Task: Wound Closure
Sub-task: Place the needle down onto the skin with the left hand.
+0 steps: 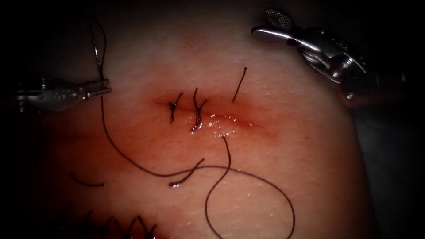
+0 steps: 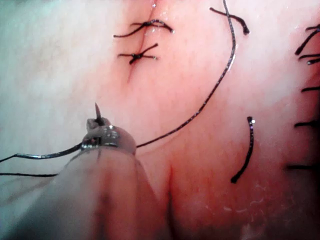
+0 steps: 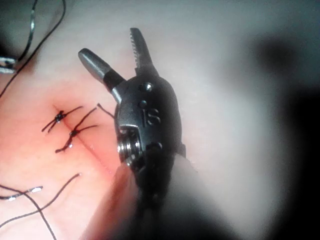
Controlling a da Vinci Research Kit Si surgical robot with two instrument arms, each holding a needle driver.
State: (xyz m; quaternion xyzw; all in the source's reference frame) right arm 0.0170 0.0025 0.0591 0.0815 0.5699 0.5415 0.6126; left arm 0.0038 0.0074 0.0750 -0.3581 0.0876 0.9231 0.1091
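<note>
Needle (image 1: 98, 53) upright in left tool (image 1: 101, 87)

The right end effector (image 3: 116, 52) carried the one legible marking; in the right wrist view two embossed characters resembling "IS" stood on its dark metal wrist housing; nothing else there, on the tissue or elsewhere, could be read.
</note>
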